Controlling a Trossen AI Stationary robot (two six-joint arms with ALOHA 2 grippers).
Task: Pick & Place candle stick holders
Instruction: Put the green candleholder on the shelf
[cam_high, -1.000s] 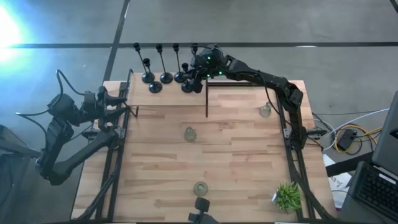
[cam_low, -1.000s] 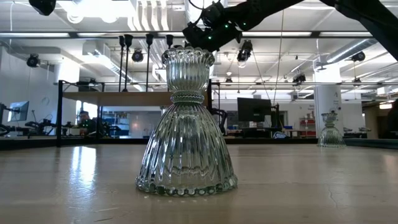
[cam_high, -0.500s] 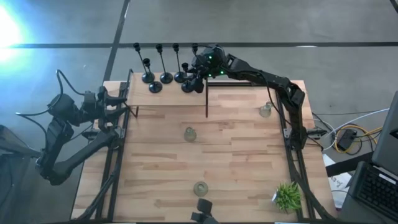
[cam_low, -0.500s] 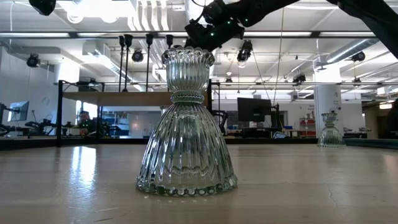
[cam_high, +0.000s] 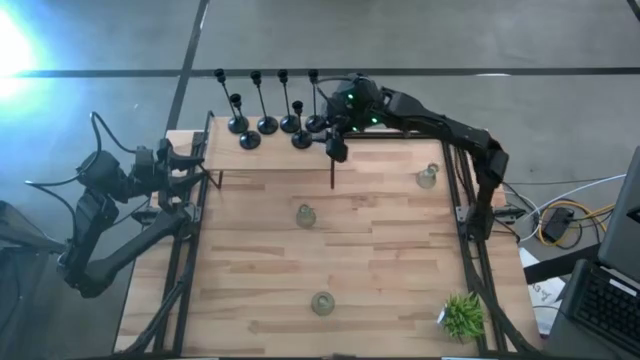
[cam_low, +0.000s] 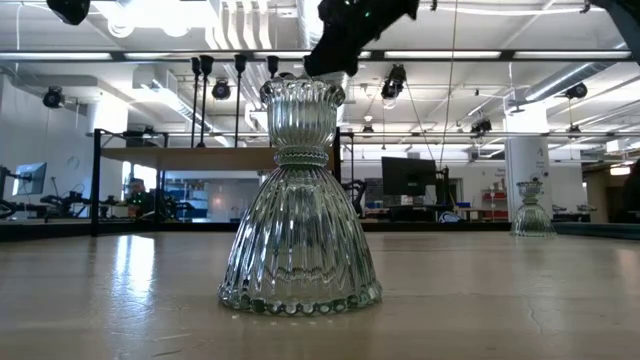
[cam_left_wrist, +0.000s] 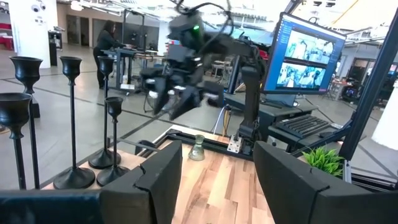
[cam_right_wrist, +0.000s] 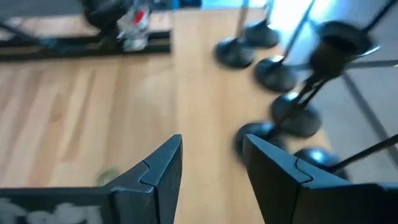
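At bench (cam_high: 380, 290) far edge, right gripper (cam_high: 336, 148), fingers apart and empty, hangs just beside black holders (cam_high: 268, 124); a careless swing could topple them

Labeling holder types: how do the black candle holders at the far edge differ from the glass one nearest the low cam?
The black candle holders are opaque, with thin stems on flat round bases; the glass candle holder is clear, ribbed and squat with a flared skirt. The black ones stand clustered at the table's far edge; the glass one stands alone near the front edge. All are upright, none in a tool.
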